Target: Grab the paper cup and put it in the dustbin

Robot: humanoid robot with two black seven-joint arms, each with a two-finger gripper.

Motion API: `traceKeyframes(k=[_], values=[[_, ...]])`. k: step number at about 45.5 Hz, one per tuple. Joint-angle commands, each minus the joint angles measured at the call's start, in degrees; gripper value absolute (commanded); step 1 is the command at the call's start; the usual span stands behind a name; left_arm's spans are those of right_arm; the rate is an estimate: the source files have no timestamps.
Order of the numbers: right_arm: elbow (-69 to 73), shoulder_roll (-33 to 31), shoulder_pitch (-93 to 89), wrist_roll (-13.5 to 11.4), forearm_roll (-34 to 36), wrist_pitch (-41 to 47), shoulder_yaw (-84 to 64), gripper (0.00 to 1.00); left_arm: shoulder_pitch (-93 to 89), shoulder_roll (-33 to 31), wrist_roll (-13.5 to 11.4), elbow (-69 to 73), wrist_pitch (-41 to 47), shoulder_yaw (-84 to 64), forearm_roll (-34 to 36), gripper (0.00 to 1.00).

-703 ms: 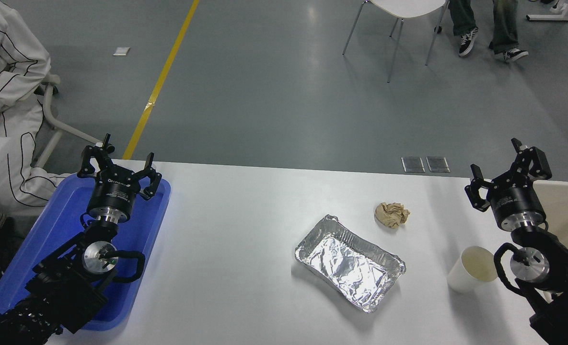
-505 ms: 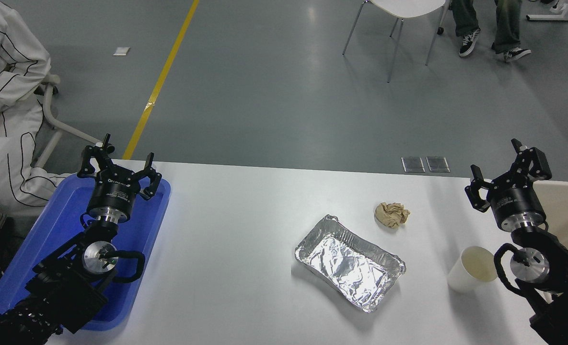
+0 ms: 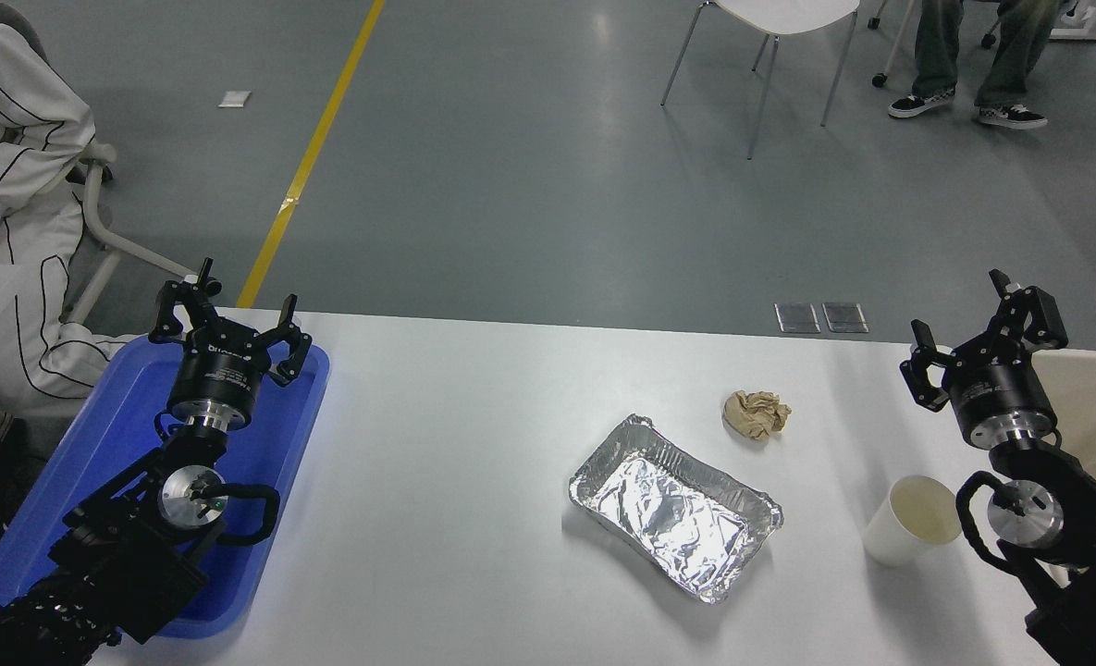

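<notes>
head view: tapered white paper cup (image 3: 908, 534) stands upright near the smooth white counter's (image 3: 474, 481) right edge, beside the right hand (image 3: 982, 335), fingers apart.

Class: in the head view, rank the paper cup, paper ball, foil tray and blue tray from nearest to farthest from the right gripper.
From the right gripper:
1. Paper cup, just below it.
2. Paper ball, to its left.
3. Foil tray, lower left.
4. Blue tray, far left.
</notes>
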Motion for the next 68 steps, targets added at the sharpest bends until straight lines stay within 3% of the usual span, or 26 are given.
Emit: traceKeyframes(k=[1,16,36,50,68], values=[[0.1,-0.8,-0.2,0.0,0.1,0.0,0.2,1.0,0.0,0.0,0.0,0.0,0.0,0.0,0.0,1.0],[0.6,-2.1,-1.0,0.0,0.5,-0.5,-0.3,1.0,0.0,0.0,0.0,0.0,0.0,0.0,0.0,1.0],[1.2,-13.0,3.0,0.1,15.6,-1.1,-19.8,1.0,-0.1,-0.1,0.0,0.0,-0.1,0.0,0.0,1.0],[2.4,-23.9,18.2,0.1,15.6,-0.4,-55.6,1.0,-0.1,-0.1,0.0,0.0,-0.1,0.0,0.0,1.0],[7.3,-29.8,39.8,0.1,15.6,3.2,-90.9,1.0,-0.1,0.0,0.0,-0.1,-0.1,0.0,0.0,1.0]])
